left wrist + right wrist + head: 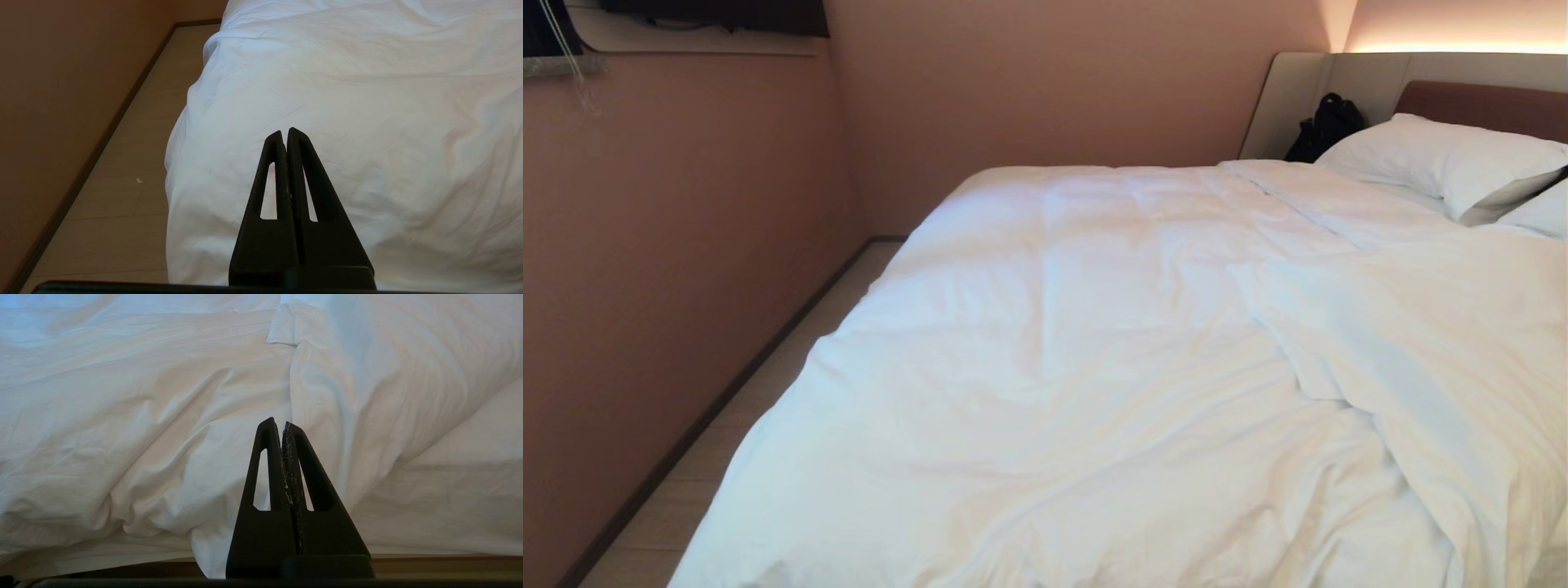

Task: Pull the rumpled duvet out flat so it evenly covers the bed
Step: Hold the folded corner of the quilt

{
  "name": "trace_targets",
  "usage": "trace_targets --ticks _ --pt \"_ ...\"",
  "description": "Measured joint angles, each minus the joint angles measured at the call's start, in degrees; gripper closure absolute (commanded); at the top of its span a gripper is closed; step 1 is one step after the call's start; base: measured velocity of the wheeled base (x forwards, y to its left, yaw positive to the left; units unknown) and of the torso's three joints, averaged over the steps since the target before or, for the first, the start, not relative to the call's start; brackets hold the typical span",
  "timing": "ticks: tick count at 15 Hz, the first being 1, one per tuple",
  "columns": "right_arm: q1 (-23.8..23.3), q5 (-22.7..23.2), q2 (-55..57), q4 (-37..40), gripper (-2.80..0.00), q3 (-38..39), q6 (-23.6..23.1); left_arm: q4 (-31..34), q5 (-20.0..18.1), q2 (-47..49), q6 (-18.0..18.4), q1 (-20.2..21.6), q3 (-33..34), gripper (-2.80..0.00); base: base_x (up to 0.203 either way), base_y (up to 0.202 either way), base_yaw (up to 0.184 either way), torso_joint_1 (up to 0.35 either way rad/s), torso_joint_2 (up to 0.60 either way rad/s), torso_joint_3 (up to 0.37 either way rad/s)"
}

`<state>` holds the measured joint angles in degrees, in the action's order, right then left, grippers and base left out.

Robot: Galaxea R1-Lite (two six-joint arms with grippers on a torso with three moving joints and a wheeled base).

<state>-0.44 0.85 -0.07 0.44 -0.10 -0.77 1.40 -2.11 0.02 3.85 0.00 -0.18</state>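
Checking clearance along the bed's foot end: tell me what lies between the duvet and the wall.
In the head view, a bare strip of pale floor runs between the duvet and the pink wall. The left wrist view shows it too.

The bed (pixel 1486 102) stands in a corner, its foot end running close along a pinkish wall, with a narrow strip of pale wood floor (pixel 792 359) between them. A brown padded headboard sits in a beige surround at the far end. The white duvet (pixel 1078 343) lies directly on the bed, spread over most of it and hanging over the wall-side edge – its right part is folded back on itself in a thick rumpled layer. Two white pillows (pixel 1445 163) rest at the head, and a black bag (pixel 1327 122) sits beside them against the surround
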Motion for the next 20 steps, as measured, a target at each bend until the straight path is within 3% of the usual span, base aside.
trace_targets --ticks 20 --pt "0.0 0.0 0.0 0.0 0.00 0.0 0.0 0.0 -0.1 0.0 0.0 0.0 0.0 0.00 0.000 0.000 0.000 0.000 0.00 0.000"
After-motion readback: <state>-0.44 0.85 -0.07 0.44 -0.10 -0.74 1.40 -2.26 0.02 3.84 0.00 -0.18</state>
